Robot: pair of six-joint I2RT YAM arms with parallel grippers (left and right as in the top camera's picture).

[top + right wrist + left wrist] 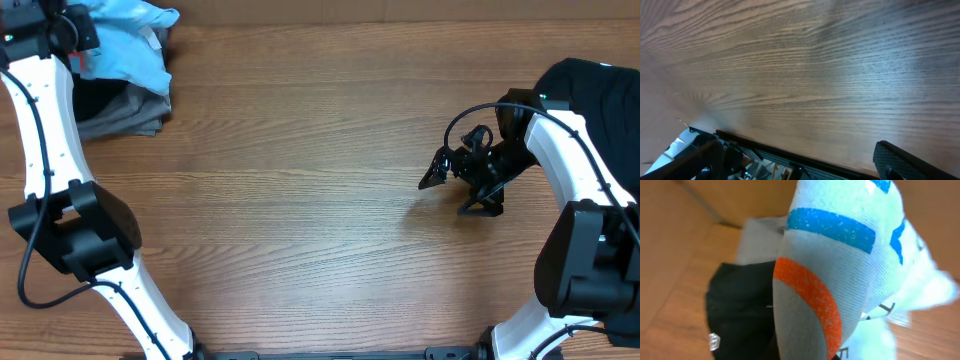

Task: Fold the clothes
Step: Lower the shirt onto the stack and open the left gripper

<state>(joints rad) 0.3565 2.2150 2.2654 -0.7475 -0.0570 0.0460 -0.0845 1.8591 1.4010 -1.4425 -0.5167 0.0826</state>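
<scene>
Nearest, my right claw (458,193) hangs over the bare wooden table (300,200), fingers spread wide with nothing between them. Farther off on the right, the black T-shirt (600,100) lies bunched at the table's edge. At the far left corner my left claw (72,35) is at the light-blue T-shirt (135,45), which is heaped on darker clothes (120,110). Its fingers are closed on the cloth.
</scene>
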